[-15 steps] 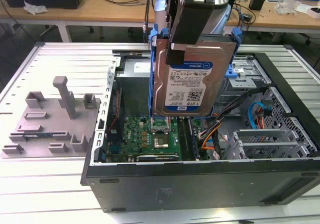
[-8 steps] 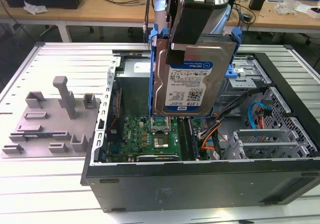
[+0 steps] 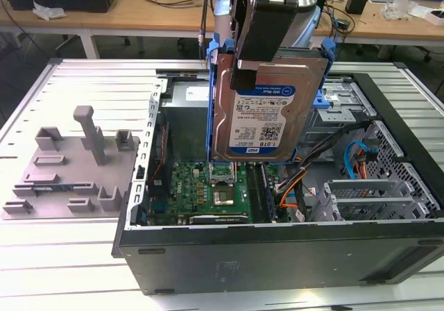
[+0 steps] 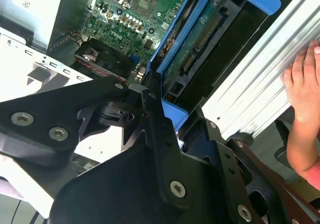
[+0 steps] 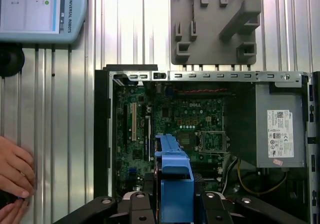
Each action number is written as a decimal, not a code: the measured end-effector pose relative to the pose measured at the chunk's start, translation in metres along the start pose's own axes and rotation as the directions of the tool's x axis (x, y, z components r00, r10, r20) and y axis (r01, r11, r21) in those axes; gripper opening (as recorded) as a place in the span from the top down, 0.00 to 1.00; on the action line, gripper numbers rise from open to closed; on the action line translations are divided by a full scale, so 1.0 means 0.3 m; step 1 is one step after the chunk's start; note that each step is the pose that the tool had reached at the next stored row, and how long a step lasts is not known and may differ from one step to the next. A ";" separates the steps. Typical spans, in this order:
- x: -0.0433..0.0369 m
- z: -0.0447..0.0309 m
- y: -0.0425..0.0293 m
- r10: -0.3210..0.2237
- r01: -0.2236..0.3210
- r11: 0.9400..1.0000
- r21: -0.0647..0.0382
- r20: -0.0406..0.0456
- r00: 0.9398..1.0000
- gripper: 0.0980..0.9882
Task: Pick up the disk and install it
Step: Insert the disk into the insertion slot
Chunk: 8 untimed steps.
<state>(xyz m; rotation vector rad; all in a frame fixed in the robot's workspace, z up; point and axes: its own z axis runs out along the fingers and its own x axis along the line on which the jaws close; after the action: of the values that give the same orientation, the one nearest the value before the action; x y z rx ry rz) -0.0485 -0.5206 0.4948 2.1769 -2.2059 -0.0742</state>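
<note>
The disk (image 3: pixel 267 113) is a silver hard drive with a white-and-blue label and blue rails (image 3: pixel 212 82) along its sides. It hangs upright on edge above the open computer case (image 3: pixel 277 238), over the motherboard (image 3: pixel 222 186). My gripper (image 3: pixel 258 61) is shut on its upper part, one black finger lying across the label side. In the first wrist view the blue-railed edge of the disk (image 5: pixel 175 174) points down into the case between my two black fingers (image 5: pixel 137 201). In the second wrist view the disk's connector edge (image 4: pixel 200 49) shows beyond the gripper (image 4: pixel 182 129).
A grey power supply box (image 5: pixel 280 129) with a white sticker fills one end of the case; a metal drive cage (image 3: pixel 340 103) and orange and blue cables (image 3: pixel 361 158) fill the other. A grey fixture plate (image 3: pixel 69 165) lies beside the case. A person's hand (image 5: pixel 15 174) rests on the table near a pendant (image 5: pixel 40 9).
</note>
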 end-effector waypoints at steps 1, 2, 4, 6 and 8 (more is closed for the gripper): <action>0.000 0.000 0.000 0.000 0.000 1.000 0.000 0.000 1.000 0.70; 0.000 0.000 0.000 0.000 0.000 1.000 0.000 0.000 1.000 0.70; 0.005 0.000 -0.001 0.000 0.000 1.000 0.000 0.003 1.000 0.70; 0.013 0.000 0.000 -0.001 0.001 1.000 0.000 0.009 1.000 0.70; 0.024 0.000 -0.001 -0.001 0.001 1.000 0.000 0.021 1.000 0.70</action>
<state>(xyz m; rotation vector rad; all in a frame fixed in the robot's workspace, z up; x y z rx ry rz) -0.0484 -0.5278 0.4948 2.1877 -2.2153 -0.0981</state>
